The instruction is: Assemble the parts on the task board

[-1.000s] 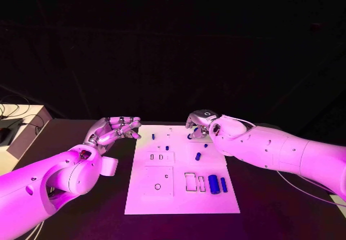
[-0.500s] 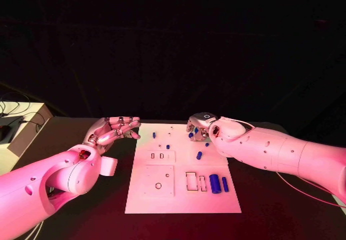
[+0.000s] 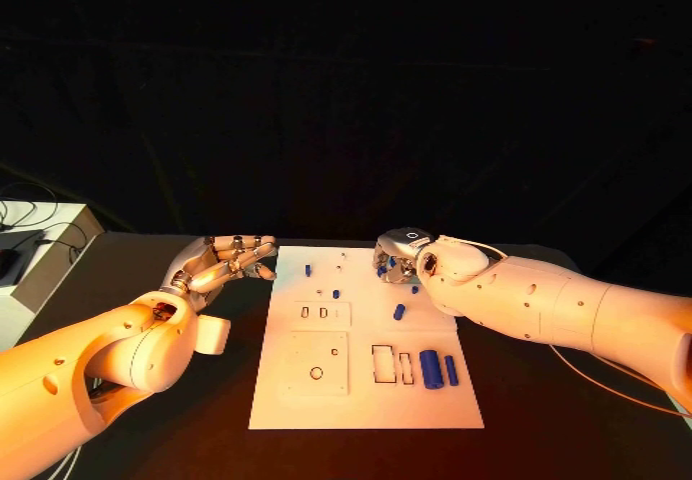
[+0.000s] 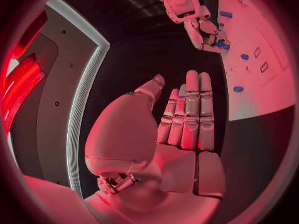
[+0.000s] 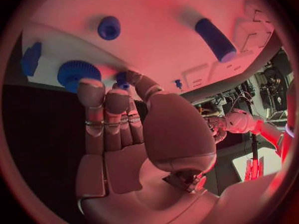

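Observation:
The white task board (image 3: pixel 361 400) lies mid-table. My right hand (image 3: pixel 402 254) hovers low over its far right corner, with thumb and a finger pinching a small blue part (image 5: pixel 122 82) close to the board. A blue toothed wheel (image 5: pixel 74 72) and a round blue peg (image 5: pixel 109 28) sit just beyond the fingertips (image 5: pixel 91 87). My left hand (image 3: pixel 229 259) is held palm up beside the board's far left edge, its fingers (image 4: pixel 193 109) straight and empty. Loose blue parts lie on the board: a thick cylinder (image 3: pixel 430 368), a thinner one (image 3: pixel 450 370) and a short pin (image 3: pixel 398 312).
Small blue pegs (image 3: pixel 307 270) (image 3: pixel 336 294) stand near the board's far left. Rectangular slots (image 3: pixel 382 363) and a ring-shaped hole (image 3: pixel 316 373) mark the board's near half. A pale box (image 3: pixel 36 250) with cables sits at the table's left edge.
The right hand has settled very slightly lower over the board's far right corner. The left hand stays where it was.

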Robot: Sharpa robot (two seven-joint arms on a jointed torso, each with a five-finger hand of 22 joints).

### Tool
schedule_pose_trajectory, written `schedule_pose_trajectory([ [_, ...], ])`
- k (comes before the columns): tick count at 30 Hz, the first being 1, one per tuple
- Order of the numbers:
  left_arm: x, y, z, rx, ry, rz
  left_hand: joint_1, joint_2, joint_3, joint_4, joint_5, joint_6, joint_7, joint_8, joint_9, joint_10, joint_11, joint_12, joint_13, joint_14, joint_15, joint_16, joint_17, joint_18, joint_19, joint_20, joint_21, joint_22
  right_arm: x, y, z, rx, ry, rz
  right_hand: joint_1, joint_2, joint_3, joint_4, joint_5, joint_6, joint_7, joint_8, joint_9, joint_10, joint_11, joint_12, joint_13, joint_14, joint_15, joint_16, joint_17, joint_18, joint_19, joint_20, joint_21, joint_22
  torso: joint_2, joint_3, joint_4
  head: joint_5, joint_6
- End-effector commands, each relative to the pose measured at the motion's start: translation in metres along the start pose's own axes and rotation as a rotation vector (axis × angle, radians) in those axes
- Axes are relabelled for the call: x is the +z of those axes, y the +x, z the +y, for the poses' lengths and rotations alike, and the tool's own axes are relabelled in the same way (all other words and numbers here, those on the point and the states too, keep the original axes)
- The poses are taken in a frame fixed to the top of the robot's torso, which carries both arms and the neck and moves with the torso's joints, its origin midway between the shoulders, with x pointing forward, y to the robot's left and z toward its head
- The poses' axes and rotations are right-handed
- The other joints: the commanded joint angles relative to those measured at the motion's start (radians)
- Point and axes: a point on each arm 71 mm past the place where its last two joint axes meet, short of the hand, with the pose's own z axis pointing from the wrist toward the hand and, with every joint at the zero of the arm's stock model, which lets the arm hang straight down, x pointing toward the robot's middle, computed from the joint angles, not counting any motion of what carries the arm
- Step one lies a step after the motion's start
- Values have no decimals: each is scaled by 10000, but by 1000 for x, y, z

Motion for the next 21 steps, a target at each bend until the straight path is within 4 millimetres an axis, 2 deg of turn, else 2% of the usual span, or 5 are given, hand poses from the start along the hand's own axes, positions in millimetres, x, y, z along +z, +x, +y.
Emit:
schedule_pose_trajectory([
  [1,0,1,-1,-11,33,169,-8,72,-30,-38,-21,-70,-12,33,6,-63,10,44,8,-58,21,54,-9,51,-71,-14,35,-11,0,2,0,-75,-81,168,-106,25,181,7,75,95,-12,44,22,89,-1,-42,-8,-35,-38,62,-15,259,70,-18,-84,121,47,-24,16,-5,20],
  [10,0,-1,-1,11,6,118,-8,75,-26,-41,-21,-120,0,30,4,-82,16,44,8,-66,24,74,-28,56,-89,-11,67,-20,-1,2,-1,-59,-73,100,-97,235,501,56,48,304,-80,70,73,329,-77,-48,-8,-15,-82,95,0,220,130,-50,-181,467,106,-40,23,10,29],
  [15,0,-1,-1,9,-5,122,8,80,-23,-55,-23,-130,-2,30,4,-94,18,44,8,-70,24,85,-43,59,-101,-9,91,-26,-2,-4,0,38,-83,-643,78,641,650,58,-224,685,-205,119,222,930,-272,-45,13,-13,-206,117,27,84,180,-123,174,831,129,-53,30,2,49],
  [16,0,-1,0,10,-8,119,8,80,-23,-55,-23,-130,-2,30,4,-94,18,44,8,-70,24,85,-43,59,-101,-9,91,-26,-2,-6,0,86,-82,-981,83,665,683,3,-349,720,-202,57,330,1002,-310,-58,0,-10,-228,107,41,6,147,-187,244,973,130,-57,32,0,68],
  [21,0,-2,0,18,-10,106,8,68,-34,-64,-22,-150,2,29,3,-105,22,44,8,-77,27,89,-54,61,-111,-6,108,-31,-4,-14,4,247,-113,-1850,79,697,753,-132,-383,775,-232,76,522,1110,-327,-52,5,9,-263,99,68,-52,146,-245,280,1189,142,-76,42,-2,97],
])
